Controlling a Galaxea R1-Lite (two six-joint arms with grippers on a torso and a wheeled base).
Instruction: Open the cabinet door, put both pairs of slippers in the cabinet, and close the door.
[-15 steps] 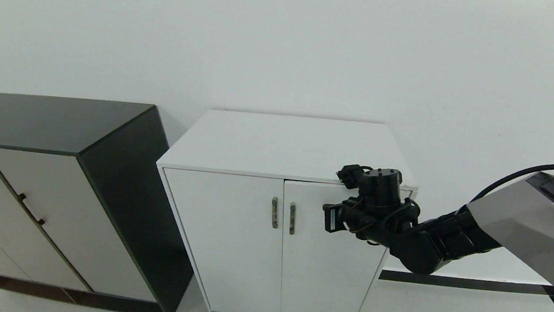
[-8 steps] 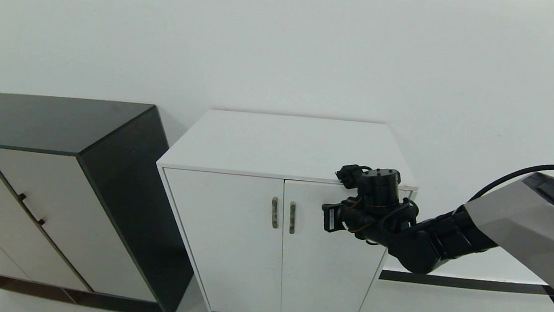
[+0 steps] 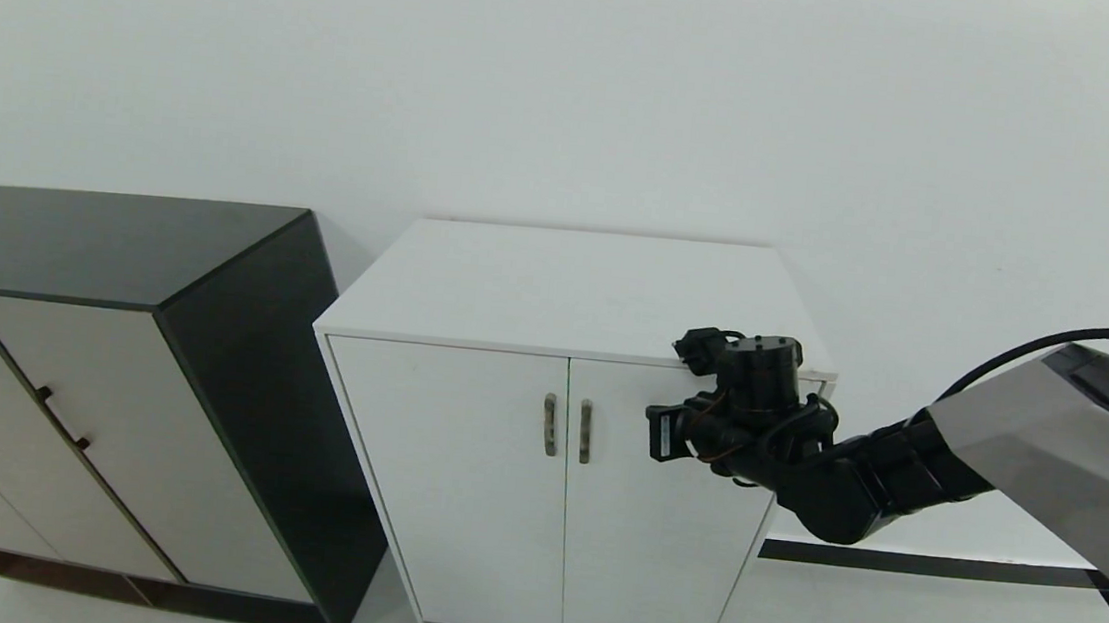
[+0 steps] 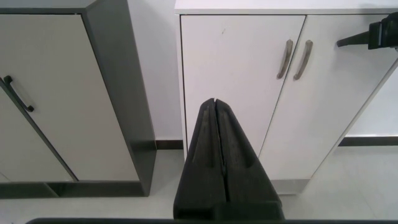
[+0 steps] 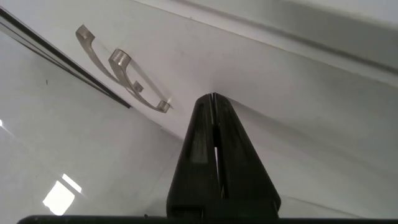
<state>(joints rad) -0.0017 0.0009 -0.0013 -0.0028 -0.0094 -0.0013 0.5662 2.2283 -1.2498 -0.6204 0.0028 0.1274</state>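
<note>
The white cabinet (image 3: 566,292) stands against the wall with both doors closed. Its right door (image 3: 654,551) sits flush, and the two metal handles (image 3: 585,435) meet at the middle seam. My right gripper (image 3: 656,433) is shut, and its tip rests against the upper part of the right door, to the right of the handles. In the right wrist view the shut right gripper (image 5: 214,96) touches the white door panel (image 5: 298,99) beside the handles (image 5: 127,71). My left gripper (image 4: 214,102) is shut and empty, held well back from the cabinet front (image 4: 236,62).
A dark cabinet (image 3: 119,243) with pale doors stands close to the left of the white one. A black strip (image 3: 924,563) runs along the wall's base on the right. Open floor (image 4: 348,180) lies before the white cabinet.
The right door was slightly ajar a second ago and now sits flush. My right gripper moved a little towards the cabinet with it.
</note>
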